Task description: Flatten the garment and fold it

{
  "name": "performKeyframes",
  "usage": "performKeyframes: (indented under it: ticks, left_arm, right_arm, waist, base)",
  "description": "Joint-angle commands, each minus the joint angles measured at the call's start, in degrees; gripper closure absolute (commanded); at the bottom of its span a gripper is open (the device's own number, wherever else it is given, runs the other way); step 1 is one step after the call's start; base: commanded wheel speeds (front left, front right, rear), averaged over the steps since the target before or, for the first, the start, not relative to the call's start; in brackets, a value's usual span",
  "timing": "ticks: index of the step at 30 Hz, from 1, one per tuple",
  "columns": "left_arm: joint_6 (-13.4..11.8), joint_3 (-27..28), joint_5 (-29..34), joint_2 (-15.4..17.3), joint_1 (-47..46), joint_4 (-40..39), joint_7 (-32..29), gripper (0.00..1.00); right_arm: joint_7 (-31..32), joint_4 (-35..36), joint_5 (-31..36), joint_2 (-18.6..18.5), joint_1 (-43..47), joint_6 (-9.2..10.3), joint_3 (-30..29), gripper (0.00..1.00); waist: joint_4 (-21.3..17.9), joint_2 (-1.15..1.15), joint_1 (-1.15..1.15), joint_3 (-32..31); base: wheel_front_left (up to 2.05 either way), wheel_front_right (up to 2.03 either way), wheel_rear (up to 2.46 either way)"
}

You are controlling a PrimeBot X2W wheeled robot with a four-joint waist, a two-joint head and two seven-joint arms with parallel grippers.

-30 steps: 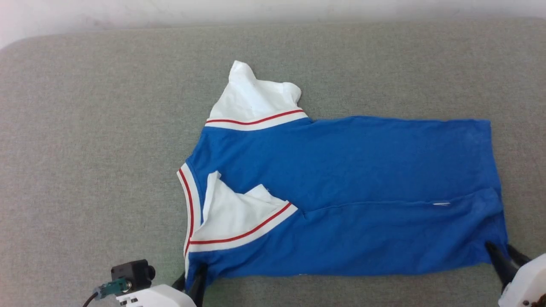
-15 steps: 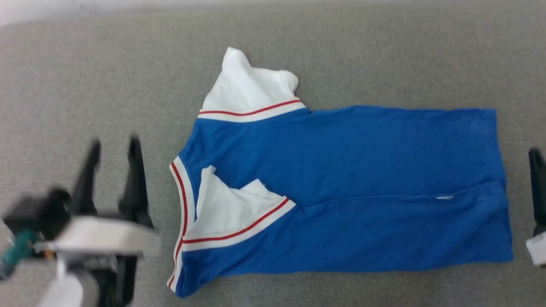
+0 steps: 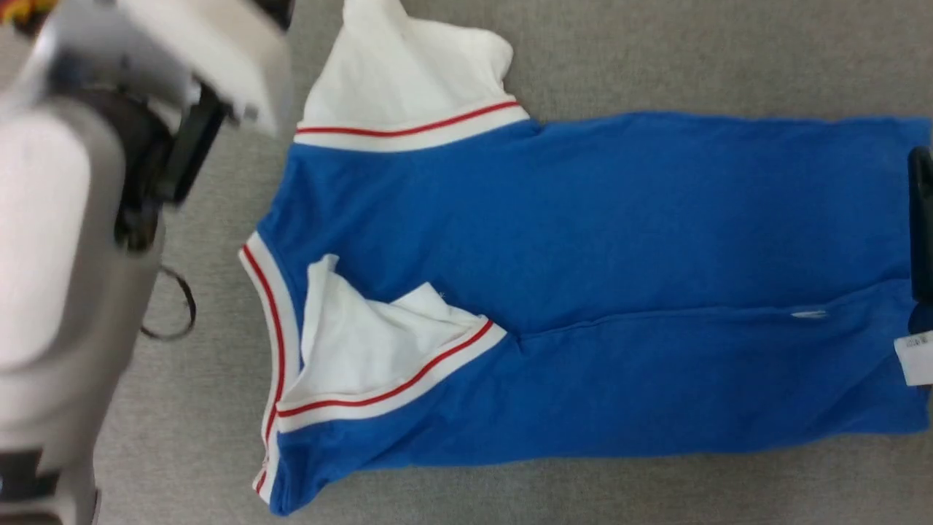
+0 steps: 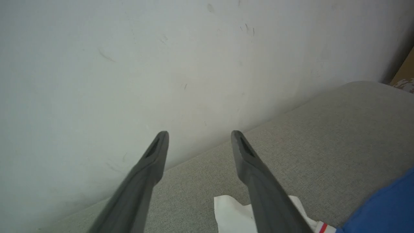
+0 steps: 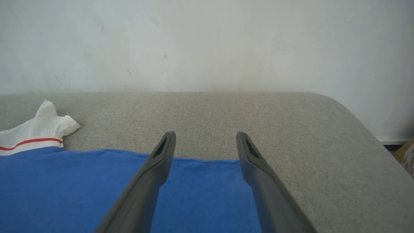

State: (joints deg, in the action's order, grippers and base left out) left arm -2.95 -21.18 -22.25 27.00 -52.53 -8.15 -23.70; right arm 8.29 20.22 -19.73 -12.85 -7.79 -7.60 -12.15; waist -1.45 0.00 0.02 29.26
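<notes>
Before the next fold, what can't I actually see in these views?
- Head view: garment hem cut off by the right edge; far sleeve tip cut off by the top edge.
- Head view: blurred left forearm hides part of the surface.
- White label at the right edge: print too small to read.
- Garment's underside: against the surface, every view.

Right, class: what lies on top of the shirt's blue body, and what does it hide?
The near white sleeve, with red-striped trim, lies folded onto the garment. The blue cloth beneath it is covered, so any print or creases there cannot be seen.
</notes>
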Motion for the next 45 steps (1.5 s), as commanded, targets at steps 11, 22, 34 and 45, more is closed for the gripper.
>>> performKeyframes:
  ticks: [11,22,34,45]
  left_arm:
    - [4.5,-5.0,-3.6,-1.7,-12.2,17.6,-17.9,0.0]
    - [4.8,-5.9,-7.7,-1.0,-8.5,19.8,-24.6,1.0]
    - [4.2,-3.5,-8.1,-1.2,-2.5,18.4,-11.7,1.0]
    - [2.9,-2.9,-9.0,-0.7,-0.7,14.4,-11.4,1.0]
  right_arm:
    - [-0.9,-1.4,-0.9,-1.2,-2.7,0.11,2.0,0.0]
    - [-0.7,-2.4,-1.3,-1.6,-3.5,0.11,2.0,0.0]
    - [5.6,-2.0,-4.8,-7.4,-10.1,0.11,0.4,0.0]
    - [24.0,-16.1,-10.5,-14.6,-19.3,0.11,0.5,0.0]
  waist:
    - [-4.0,0.0,-0.02,10.4]
    - [-4.9,0.0,-0.02,11.7]
    - [-3.3,0.0,-0.02,4.3]
    - [-1.3,0.0,-0.02,6.3]
  base:
    - [0.0,0.0,0.0]
    - [0.0,0.0,0.0]
    - [0.0,0.0,0.0]
    - [0.0,0.0,0.0]
